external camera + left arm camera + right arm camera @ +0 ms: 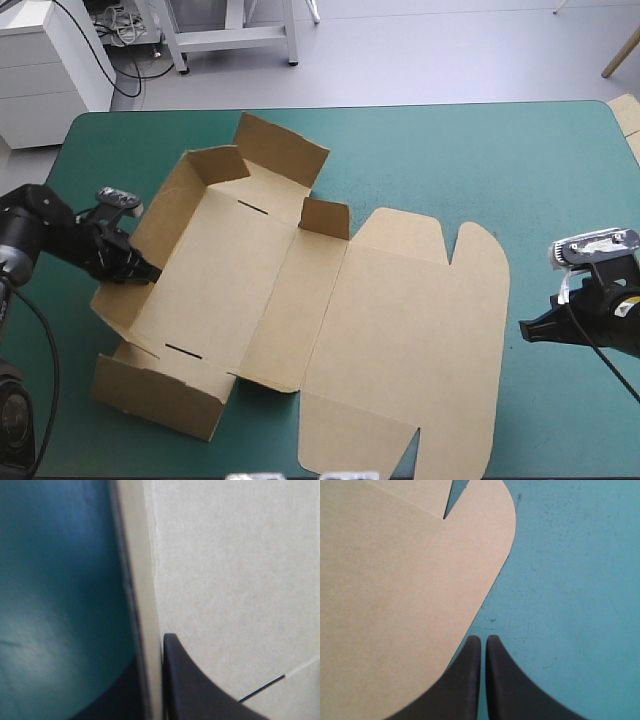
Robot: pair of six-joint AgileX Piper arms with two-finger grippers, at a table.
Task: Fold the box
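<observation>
Between the black fin-shaped fingers of the left end effector [141, 268] [150, 672]: the raised long wall of the brown cut-board box [330, 310] [225, 580] [395, 605]. One finger [185, 690] lies on the wall's inner face and the other sits behind it on the outer side. They are all but closed, so it is gripping board. The long wall leans outward, not yet upright.

Ahead of that end effector, across the tray floor, are two thin slots, one toward the far end and one toward the near end. Both are empty. The far end wall is up, with a corner flap turned inward. The near end wall is up too. Nothing looks tucked or locked, as far as I can judge.

Right end effector [524, 330] [481, 639]: fingers closed tip to tip, holding nothing. It is over the teal-green-covered worktop [500, 160] [570, 605], with the rounded tab on the lid's outer edge just beside it, not touching. The lid panel [400, 350] lies flat on the worktop, well ahead of the left end effector.

Progress, my estimate: roughly midway.
- Done: the tray-side walls are lifted.
- Left: square up the long wall.
- Left: lock the end walls, probably by seating tabs in the slots.
- Lid untouched.
</observation>
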